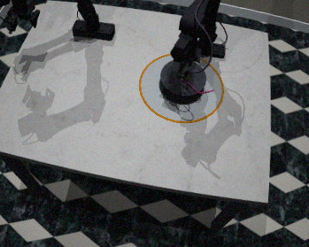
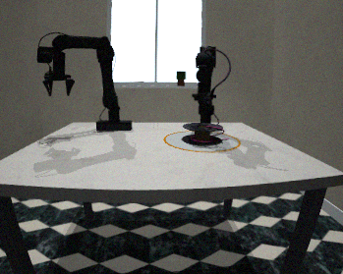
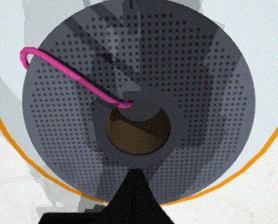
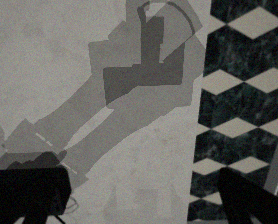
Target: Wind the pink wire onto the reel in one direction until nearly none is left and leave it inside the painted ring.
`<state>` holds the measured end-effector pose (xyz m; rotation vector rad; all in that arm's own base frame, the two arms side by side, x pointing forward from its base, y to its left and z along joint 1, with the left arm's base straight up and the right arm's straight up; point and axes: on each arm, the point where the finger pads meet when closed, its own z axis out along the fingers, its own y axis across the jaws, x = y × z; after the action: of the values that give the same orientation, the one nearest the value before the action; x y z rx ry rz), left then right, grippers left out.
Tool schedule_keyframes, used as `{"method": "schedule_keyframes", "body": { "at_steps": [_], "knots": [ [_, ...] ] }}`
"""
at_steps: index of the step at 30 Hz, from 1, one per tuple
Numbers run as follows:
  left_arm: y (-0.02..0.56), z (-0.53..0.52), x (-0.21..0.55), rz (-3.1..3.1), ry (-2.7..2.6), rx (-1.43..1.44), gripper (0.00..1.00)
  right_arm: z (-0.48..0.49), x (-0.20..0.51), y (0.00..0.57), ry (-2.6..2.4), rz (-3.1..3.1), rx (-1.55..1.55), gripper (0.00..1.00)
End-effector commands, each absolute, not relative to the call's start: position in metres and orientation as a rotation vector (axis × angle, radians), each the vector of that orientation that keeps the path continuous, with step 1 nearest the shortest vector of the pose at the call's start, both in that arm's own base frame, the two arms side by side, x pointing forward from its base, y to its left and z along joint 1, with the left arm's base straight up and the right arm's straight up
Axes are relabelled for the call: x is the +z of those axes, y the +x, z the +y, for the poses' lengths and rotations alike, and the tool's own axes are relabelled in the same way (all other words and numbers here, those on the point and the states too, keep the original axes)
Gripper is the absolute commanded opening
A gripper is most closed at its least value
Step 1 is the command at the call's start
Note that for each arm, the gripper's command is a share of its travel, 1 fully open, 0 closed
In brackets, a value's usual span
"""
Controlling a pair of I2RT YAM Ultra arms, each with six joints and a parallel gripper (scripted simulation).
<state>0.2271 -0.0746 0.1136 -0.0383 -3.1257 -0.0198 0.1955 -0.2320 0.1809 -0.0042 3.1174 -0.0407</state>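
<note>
On the pale tabletop: one reel, dark, lying flat on its lower flange; one orange painted ring around it, the reel inside the line in the top view.

One pink wire: a length crosses the upper flange from near the central hole outward, bends at the rim and drops out of sight beyond it in the left wrist view; some pink shows between the flanges in the exterior view; the number of turns there cannot be told.

Left gripper: fingers together, pointing down above the reel; whether the tips touch the flange cannot be told; its arm covers part of the reel from above.

Right gripper: fingers wide apart, nothing between them; held above the table, well apart from the reel.

Markings: small pale specks along the lower frame of the window, too faint to read; before the window, a small green-and-red block, its support hard to make out.
</note>
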Motion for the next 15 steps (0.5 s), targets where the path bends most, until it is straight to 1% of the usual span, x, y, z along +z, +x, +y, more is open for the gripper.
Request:
{"method": "schedule_keyframes", "body": {
  "at_steps": [1,15],
  "knots": [
    [0.2343,-0.0746,0.1228,-3.142,-0.01,0.0,0.0,-0.2322,0.1966,0.1993,-0.006,3.085,-0.099,1.0],
    [0.2362,-0.0757,0.1232,-3.142,-0.011,0.0,0.0,-0.2322,0.1966,0.1993,-0.006,3.085,-0.099,1.0]
  ]
}}
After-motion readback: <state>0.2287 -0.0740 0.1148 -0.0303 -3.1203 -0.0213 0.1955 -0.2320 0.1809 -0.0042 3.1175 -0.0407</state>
